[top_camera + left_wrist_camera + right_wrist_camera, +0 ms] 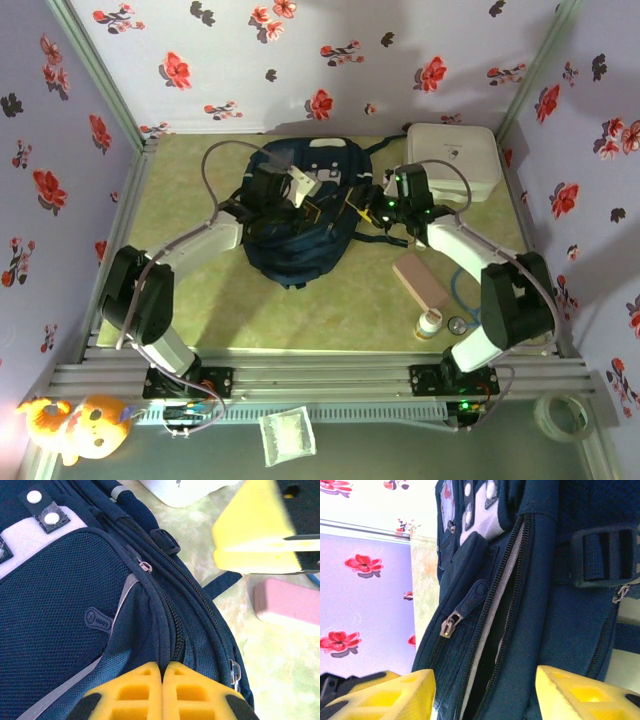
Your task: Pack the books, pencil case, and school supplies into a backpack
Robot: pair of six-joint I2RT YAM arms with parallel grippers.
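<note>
Backpack (300, 250) lies flat, middle-far on the surface (200, 310), main zip parted. Left gripper (162, 680): jaws clenched on the fabric ridge beside the zip, seemingly lifting it to keep the mouth open. Right gripper (485, 692): jaws released, about half spread, straddling the gap and holding nothing. Pencil case (422, 283) lies right of the bag and nearer, apart from it.
</note>
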